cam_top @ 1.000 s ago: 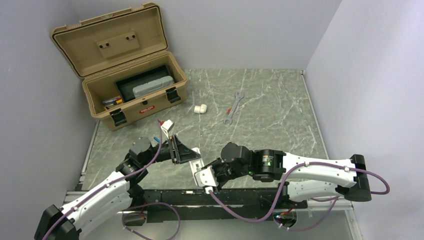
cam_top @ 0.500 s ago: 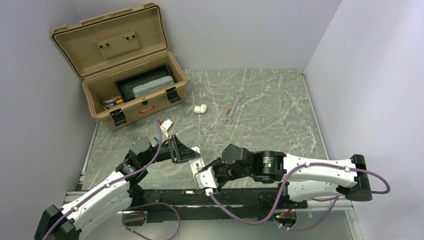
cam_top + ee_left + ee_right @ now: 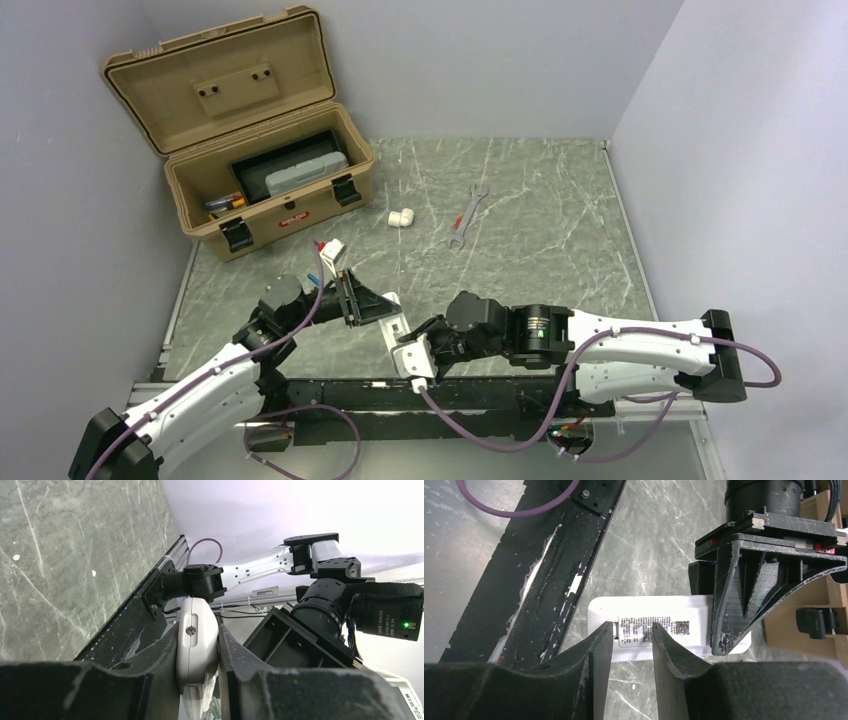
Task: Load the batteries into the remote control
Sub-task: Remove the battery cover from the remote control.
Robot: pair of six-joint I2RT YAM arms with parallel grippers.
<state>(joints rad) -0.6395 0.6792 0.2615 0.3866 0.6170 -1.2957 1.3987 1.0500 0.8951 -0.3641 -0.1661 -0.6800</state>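
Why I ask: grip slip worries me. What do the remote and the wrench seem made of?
Remote control: likely smooth white plastic, with soft sheen and a printed label. Wrench: probably bare metal, silvery grey; too small to tell its finish.

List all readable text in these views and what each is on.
"DAMIAO": seems to read so on the black motor housing; the smaller lines under it are unreadable.
Printed label on the remote control: text and code block too blurred to read.
Red label on the toolbox: too small.
White sticker at the left wrist view's corner: too small.
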